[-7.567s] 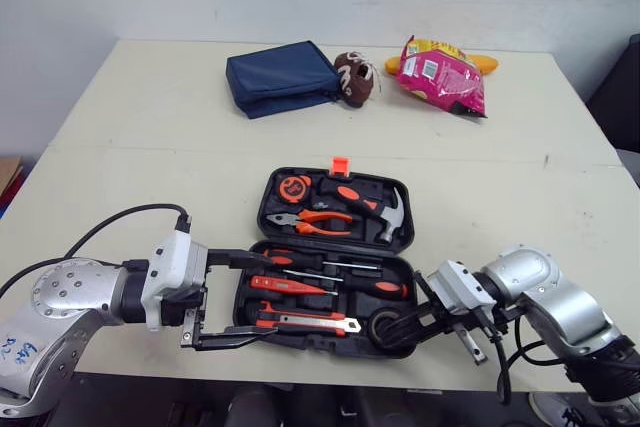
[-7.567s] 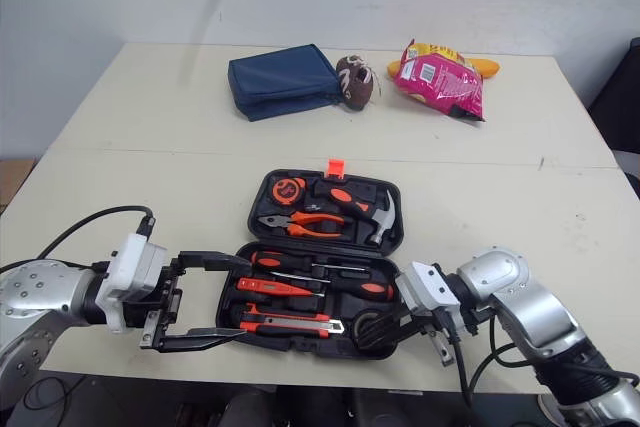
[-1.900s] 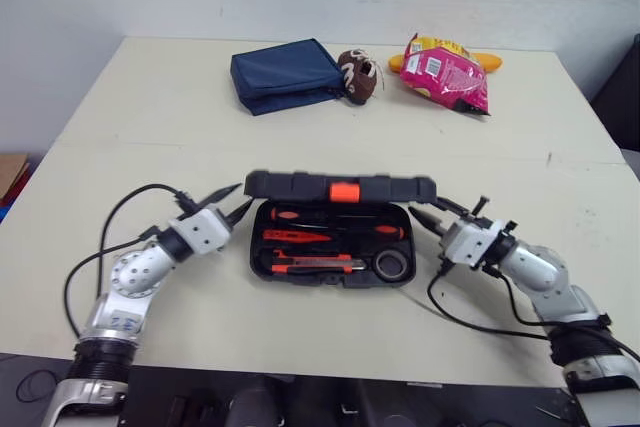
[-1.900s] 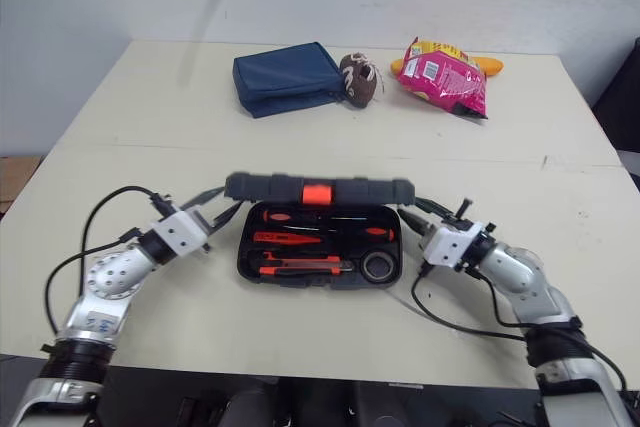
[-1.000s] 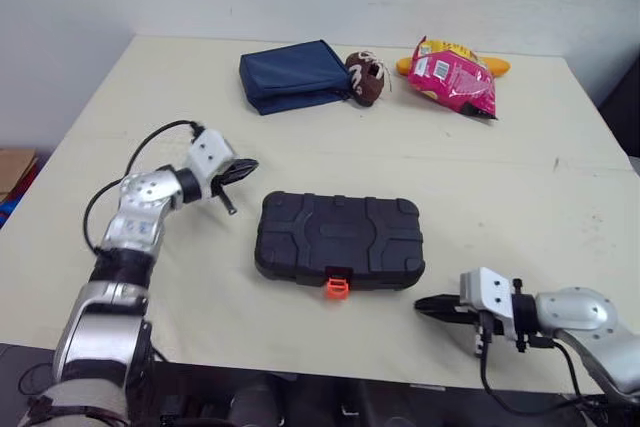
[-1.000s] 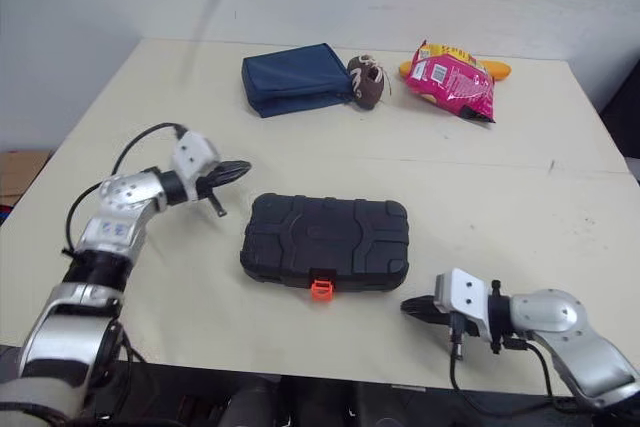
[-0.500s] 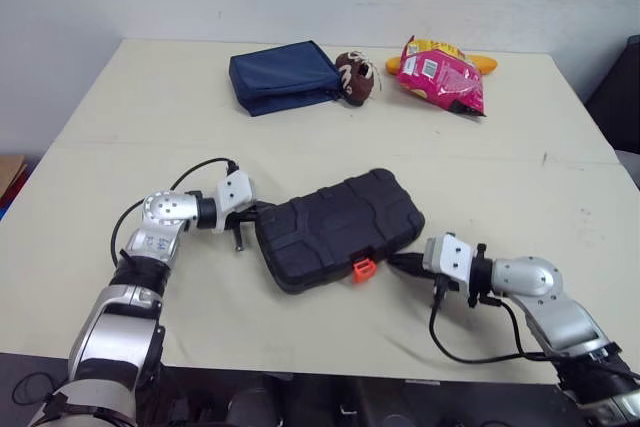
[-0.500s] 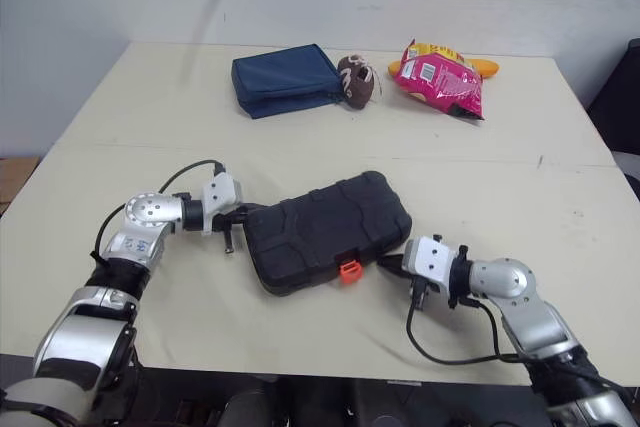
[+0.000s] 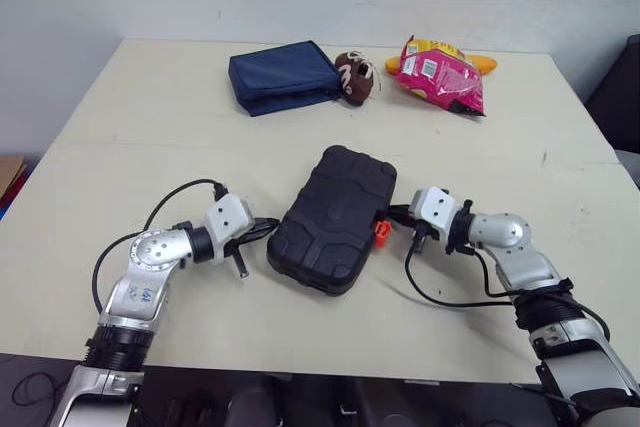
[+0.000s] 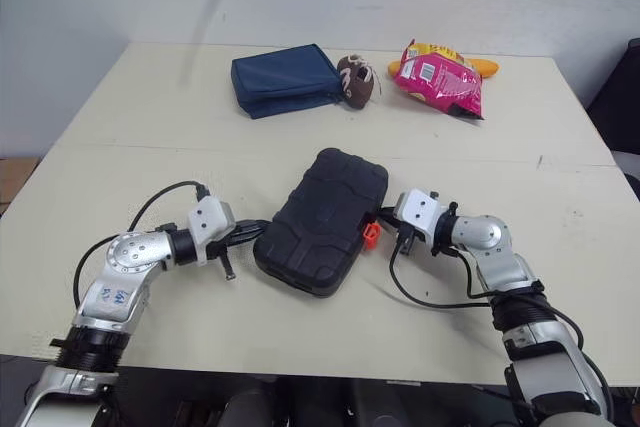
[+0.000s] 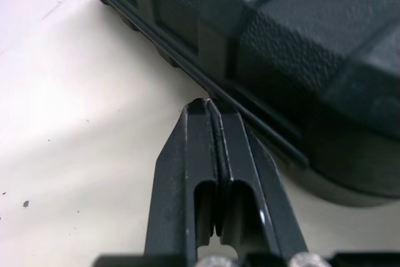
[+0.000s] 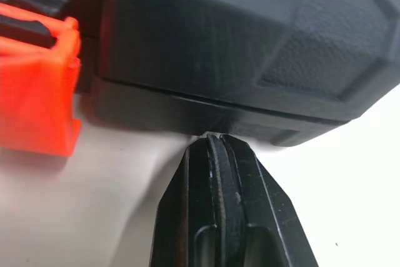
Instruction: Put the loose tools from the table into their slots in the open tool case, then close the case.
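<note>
Black hard plastic, the closed tool case [image 9: 335, 217] lies between the pincers; left pincer [image 9: 266, 230] and right pincer [image 9: 394, 214], both clenched empty, touch its opposite edges. Probably heavy, rigid, slick: push low or grip near the orange latch [image 9: 381, 230].

Head stereo pair down over the table [image 9: 120, 127]; wrist cameras tight against opposite sides of the case [image 9: 335, 217].

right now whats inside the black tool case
Nothing inside can be seen: the tool case lies shut on the table, its lid covering any contents, orange latch on its side. The left gripper and right gripper, both shut, sit at its edges.
</note>
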